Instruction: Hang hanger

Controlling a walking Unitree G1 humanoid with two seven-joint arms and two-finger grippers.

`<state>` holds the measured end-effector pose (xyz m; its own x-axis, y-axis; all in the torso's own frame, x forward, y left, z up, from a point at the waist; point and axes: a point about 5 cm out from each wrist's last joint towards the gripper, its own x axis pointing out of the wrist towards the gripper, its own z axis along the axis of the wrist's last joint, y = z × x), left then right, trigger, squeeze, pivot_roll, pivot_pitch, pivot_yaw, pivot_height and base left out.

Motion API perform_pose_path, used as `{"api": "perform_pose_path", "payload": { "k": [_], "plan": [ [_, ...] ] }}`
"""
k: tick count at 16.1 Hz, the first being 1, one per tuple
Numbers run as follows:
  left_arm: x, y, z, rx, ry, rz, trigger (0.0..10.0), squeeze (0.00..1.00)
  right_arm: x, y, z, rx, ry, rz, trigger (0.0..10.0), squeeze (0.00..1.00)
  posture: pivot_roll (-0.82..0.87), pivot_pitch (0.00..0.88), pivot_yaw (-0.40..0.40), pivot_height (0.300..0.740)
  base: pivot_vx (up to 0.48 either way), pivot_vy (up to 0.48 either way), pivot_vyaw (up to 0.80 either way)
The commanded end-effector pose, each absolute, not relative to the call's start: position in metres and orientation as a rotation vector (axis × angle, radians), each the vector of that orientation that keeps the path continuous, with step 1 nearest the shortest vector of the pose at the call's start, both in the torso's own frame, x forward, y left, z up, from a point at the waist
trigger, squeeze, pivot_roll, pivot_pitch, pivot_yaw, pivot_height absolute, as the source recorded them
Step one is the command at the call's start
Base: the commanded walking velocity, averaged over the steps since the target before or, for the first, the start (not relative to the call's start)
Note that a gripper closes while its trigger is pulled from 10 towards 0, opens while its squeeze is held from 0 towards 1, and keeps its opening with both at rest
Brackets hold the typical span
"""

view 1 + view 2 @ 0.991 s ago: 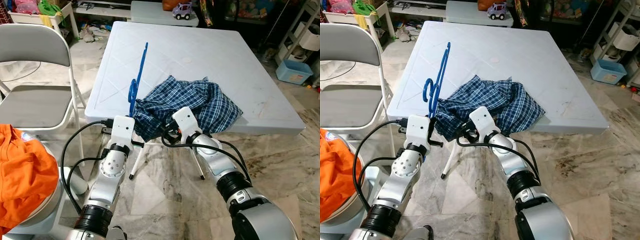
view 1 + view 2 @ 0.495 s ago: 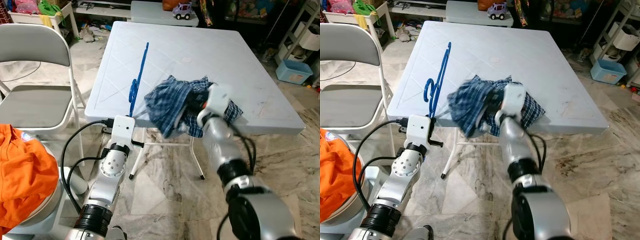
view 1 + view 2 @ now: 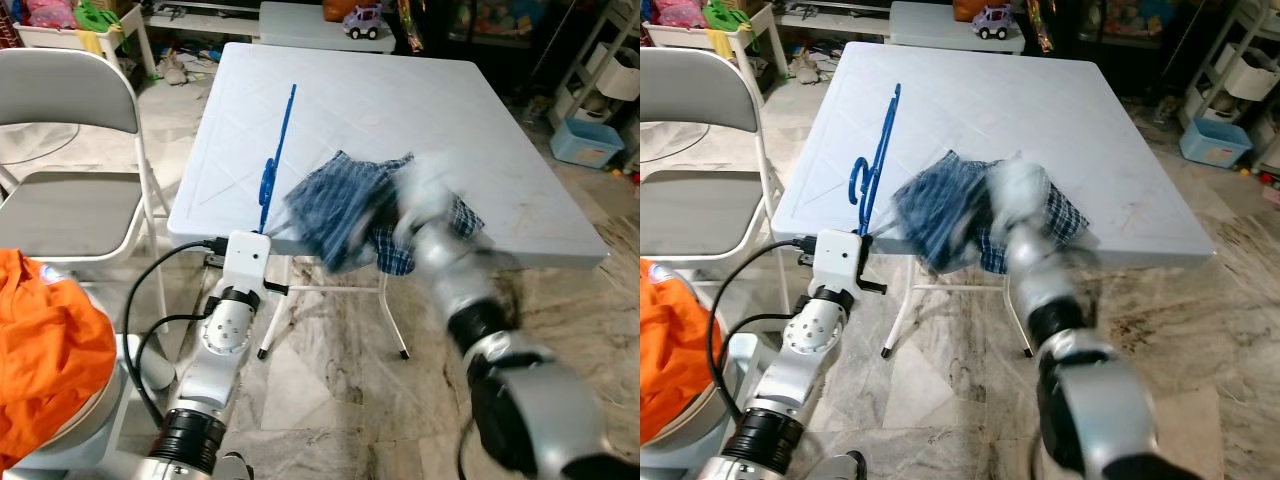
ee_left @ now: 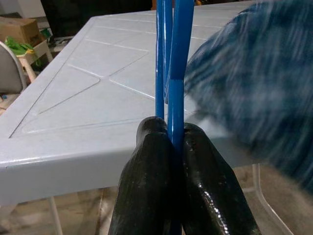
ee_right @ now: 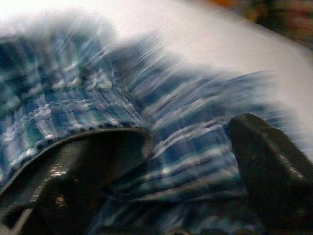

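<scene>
- up front, left gripper [image 4: 175, 147] clamped tight on thin blue plastic hanger [image 3: 277, 150], glossy black fingers [image 4: 146, 166] pinching its lower end; hanger standing upright at near left edge of white moulded table [image 3: 420, 110], hook end rising above the tabletop.
- right gripper [image 5: 190, 161] motion-blurred, fingers parted, with blue plaid cloth [image 3: 345, 205] lying between them; soft checked weave bunched on the tabletop, just beside the hanger.
- grey folding chair [image 3: 70, 190] and orange fabric [image 3: 45, 340] at left.
- no legible writing.
</scene>
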<state>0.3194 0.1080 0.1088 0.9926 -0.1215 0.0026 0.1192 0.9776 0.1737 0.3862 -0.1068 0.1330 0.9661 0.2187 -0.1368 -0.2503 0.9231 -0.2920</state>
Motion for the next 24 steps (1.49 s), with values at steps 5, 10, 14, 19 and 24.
{"api": "perform_pose_path", "payload": {
  "k": [5,10,14,19,24],
  "plan": [
    [0.315,0.112,0.086,0.19,0.102,-0.119,10.0,0.0,0.374,-0.128,0.11,-0.49,0.226,0.413,10.0,0.0,0.2,0.088,-0.126,0.74,0.0,0.0,0.0],
    [0.316,0.109,0.086,0.188,0.104,-0.128,10.0,0.0,0.376,-0.14,0.133,-0.485,0.169,0.507,10.0,0.0,0.2,0.082,-0.124,0.74,0.0,0.0,0.0],
    [0.316,0.109,0.086,0.186,0.103,-0.126,10.0,0.0,0.37,-0.134,0.142,-0.352,0.153,0.618,10.0,1.0,0.2,0.082,-0.124,0.74,0.0,0.0,0.0],
    [0.316,0.109,0.086,0.187,0.101,-0.126,10.0,0.0,0.363,-0.135,0.152,-0.356,0.146,0.705,10.0,1.0,0.2,0.082,-0.125,0.74,0.0,0.0,0.0],
    [0.317,0.109,0.087,0.189,0.102,-0.126,10.0,0.0,0.348,-0.139,0.15,-0.47,0.16,0.809,10.0,0.0,0.2,0.081,-0.122,0.74,0.0,0.0,0.0]
  ]
}}
